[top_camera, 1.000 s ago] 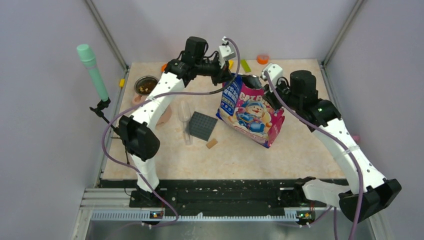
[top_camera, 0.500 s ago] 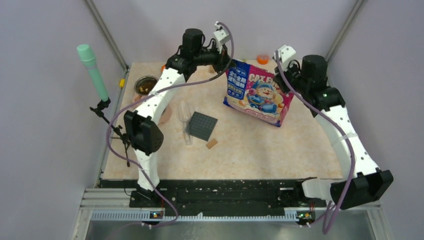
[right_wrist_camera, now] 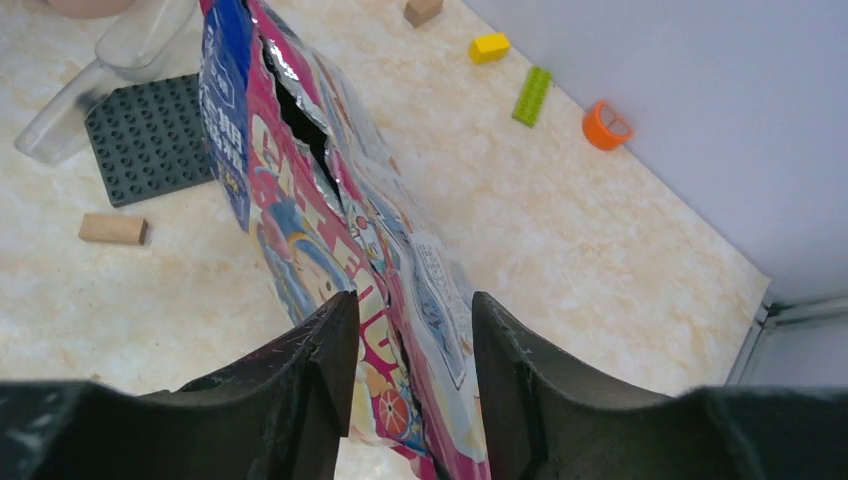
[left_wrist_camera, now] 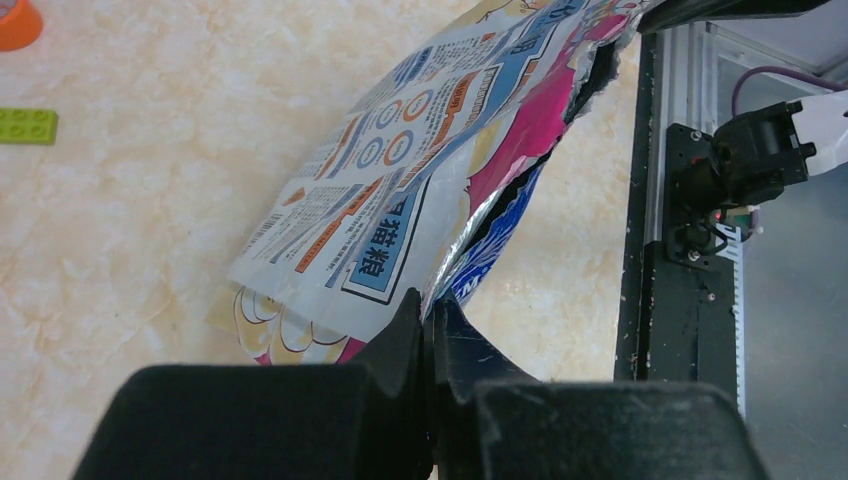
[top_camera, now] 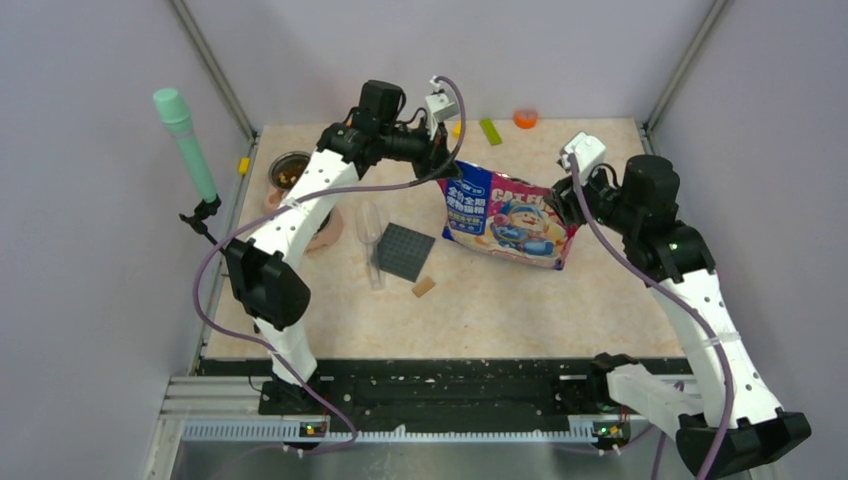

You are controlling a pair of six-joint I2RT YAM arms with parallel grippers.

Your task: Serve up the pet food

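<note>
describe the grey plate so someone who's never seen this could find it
Above the table, find the pink-and-blue bag in the middle. Just left of it the plate lies flat, with a tan block off its near corner. It is the only dark grey square, and its top is covered in studs.

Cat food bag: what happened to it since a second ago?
The bag was swung toward the back, then forward again; it now stretches sideways, not upright. The left gripper kept its pinch on one corner; the right gripper moved right and straddles the bag's other side. The plate, block and bowl stayed put.
</note>
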